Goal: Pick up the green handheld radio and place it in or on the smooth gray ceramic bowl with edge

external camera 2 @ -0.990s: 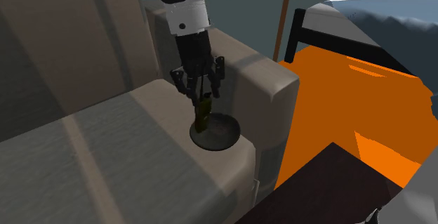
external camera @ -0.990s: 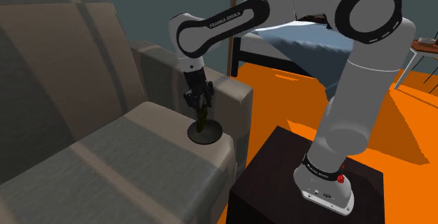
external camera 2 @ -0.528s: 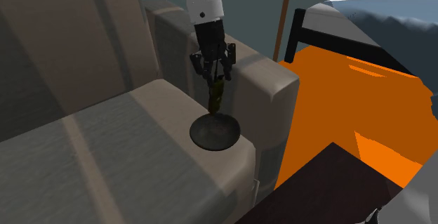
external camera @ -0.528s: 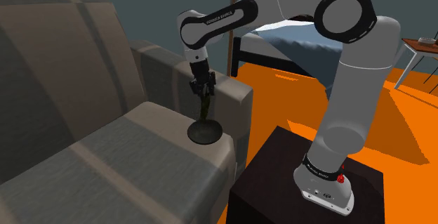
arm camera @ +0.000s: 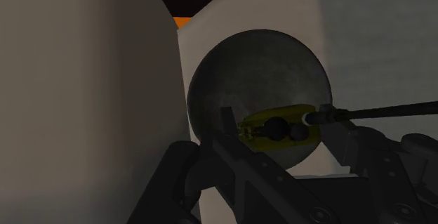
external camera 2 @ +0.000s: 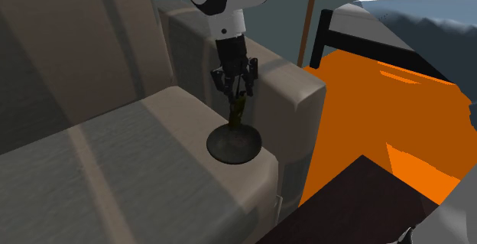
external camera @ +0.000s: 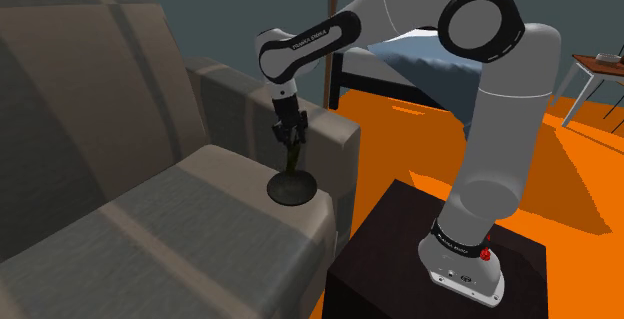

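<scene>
Green handheld radio (external camera 2: pixel 238 112), slim and olive-dark with a thin black aerial, hangs upright from the all-black two-finger claw (external camera 2: pixel 238 89). The claw is clamped on the radio's upper end. The radio's foot is just over the smooth dark-grey round bowl (external camera 2: pixel 246 151), and you cannot tell from here whether it touches. A second ago your claw was lower and further to the second exterior view's left, with the radio's foot down by the bowl's left rim. Since then it has lifted and slid right toward the armrest, and in the last half second it has barely moved, only dipping slightly. The wrist view shows the radio end-on over the bowl's hollow, so the carry looks finished and only lowering and letting go remain. Go low first, as something this slim will likely tip against the rim. Counting across the shoulder view from left to right, you have:
- one grey-beige cushioned sofa (external camera: pixel 150 217)
- one bowl on its seat, just beside the one armrest (external camera: pixel 335 132)
- one radio
- one claw on the one white arm (external camera: pixel 500 117)
- one dark box stand (external camera: pixel 395 257)
- one blue-covered bed (external camera: pixel 430 62) beyond the orange floor (external camera: pixel 560 187)
</scene>
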